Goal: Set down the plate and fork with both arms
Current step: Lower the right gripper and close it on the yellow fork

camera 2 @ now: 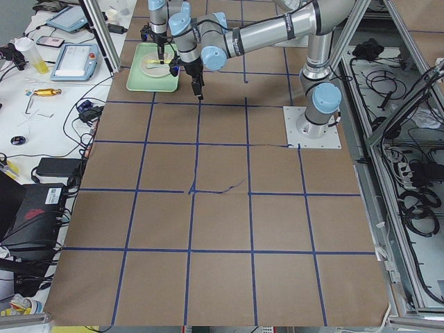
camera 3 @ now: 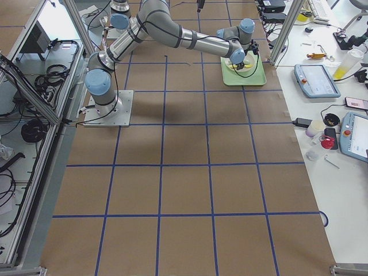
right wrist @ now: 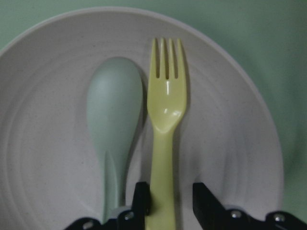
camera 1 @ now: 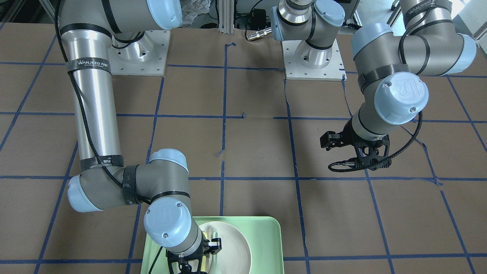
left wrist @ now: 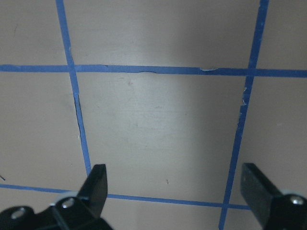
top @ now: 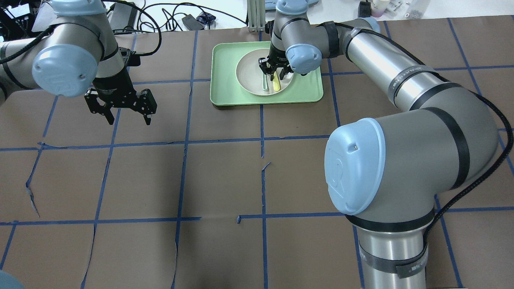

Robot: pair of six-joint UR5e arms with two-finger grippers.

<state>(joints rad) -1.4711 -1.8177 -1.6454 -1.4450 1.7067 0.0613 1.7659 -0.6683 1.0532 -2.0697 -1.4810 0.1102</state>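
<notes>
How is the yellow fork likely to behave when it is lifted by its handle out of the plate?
The fork looks glossy, so it may slip in the right gripper. It seems slim and plastic, so probably light and fairly stiff. Gripped near the handle end, it might pivot, tines down, and nudge the spoon beside it.

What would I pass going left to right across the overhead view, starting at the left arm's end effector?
In order: left end effector → tray, left side → plate, left part → spoon → fork.
</notes>
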